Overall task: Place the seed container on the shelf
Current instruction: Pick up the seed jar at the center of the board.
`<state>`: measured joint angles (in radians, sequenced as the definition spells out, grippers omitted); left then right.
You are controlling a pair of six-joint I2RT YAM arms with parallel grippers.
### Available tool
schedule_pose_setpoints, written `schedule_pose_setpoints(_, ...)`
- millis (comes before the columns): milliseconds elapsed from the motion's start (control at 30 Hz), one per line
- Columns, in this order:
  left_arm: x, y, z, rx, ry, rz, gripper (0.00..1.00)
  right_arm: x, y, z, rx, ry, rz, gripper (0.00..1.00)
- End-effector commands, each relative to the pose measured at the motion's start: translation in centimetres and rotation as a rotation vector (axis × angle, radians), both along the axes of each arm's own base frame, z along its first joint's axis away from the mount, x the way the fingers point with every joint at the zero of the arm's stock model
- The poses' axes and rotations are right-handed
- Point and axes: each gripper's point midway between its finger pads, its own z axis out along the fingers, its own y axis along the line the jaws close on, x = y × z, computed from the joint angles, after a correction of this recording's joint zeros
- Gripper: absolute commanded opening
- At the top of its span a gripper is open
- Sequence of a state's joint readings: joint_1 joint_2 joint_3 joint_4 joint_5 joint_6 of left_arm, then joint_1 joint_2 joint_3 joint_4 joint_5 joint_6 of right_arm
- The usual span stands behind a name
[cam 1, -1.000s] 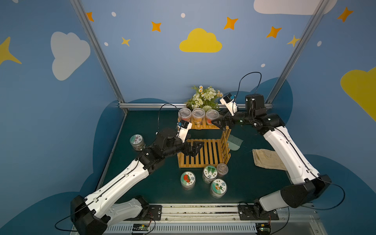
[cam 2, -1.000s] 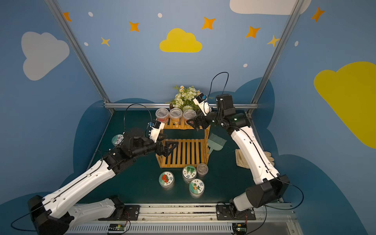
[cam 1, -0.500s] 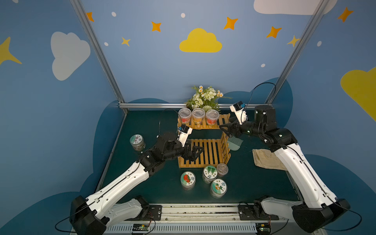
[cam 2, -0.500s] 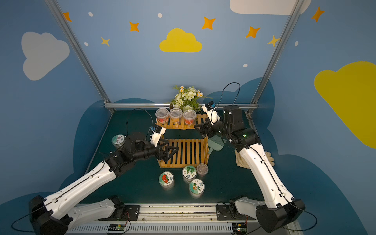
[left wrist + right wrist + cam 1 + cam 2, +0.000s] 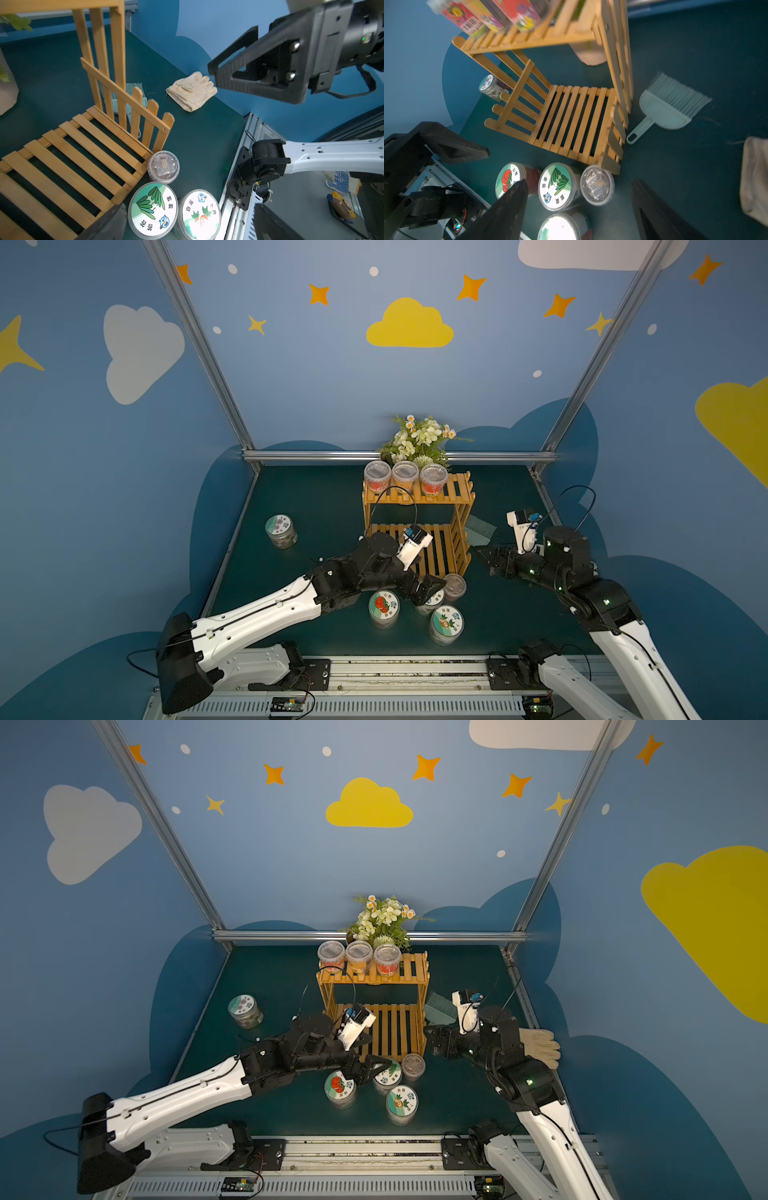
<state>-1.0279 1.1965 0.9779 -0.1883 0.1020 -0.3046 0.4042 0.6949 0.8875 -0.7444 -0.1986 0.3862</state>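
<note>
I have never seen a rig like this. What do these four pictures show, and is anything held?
Two white-and-black robot arms work at a dark green table. Two pictures look down from overhead; two come from cameras on the arms' wrists. The orange-yellow wooden two-tier shelf carries three clear jars on top. Before it stand four round lidded seed containers; a purple-flower-lidded container sits apart. A mint hand brush, beige gloves and a flower pot are nearby. The left gripper hovers open over the front containers; the right gripper is open too. Nothing is held.
</note>
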Motion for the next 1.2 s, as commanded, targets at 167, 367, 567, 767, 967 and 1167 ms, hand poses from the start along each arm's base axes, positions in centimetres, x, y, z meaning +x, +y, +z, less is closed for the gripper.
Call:
schedule_pose_setpoints(167, 0.0, -3.6, -2.1, 0.067, -0.077, -0.03, 1.0, -3.2, -0.1, -9.0, 0.08, 0.376, -0.143, 0.85)
schedule_pose_setpoints(367, 0.0, -4.3, -3.4, 0.073, -0.047, -0.008, 1.0, -3.1, 0.3, -12.3, 0.065, 0.433, -0.189, 0.88)
schedule_pose_setpoints(567, 0.7, -4.1, -4.0, 0.086, -0.046, 0.034, 1.0, -1.8, 0.5, -12.6, 0.022, 0.369, -0.24, 0.89)
schedule_pose_setpoints(767, 1.5, -3.7, -4.5, 0.12, -0.042, 0.088, 1.0, -1.0, 1.9, -13.0, 0.028, 0.333, -0.244, 0.9)
schedule_pose_setpoints(967, 2.4, -2.6, -4.9, 0.137, -0.045, 0.171, 1.0, -0.4, 2.8, -14.0, 0.034, 0.35, -0.276, 0.93)
schedule_pose_setpoints(1167, 2.9, -1.1, -5.1, 0.159, -0.061, 0.226, 1.0, -0.4, 3.1, -14.7, 0.037, 0.376, -0.281, 0.93)
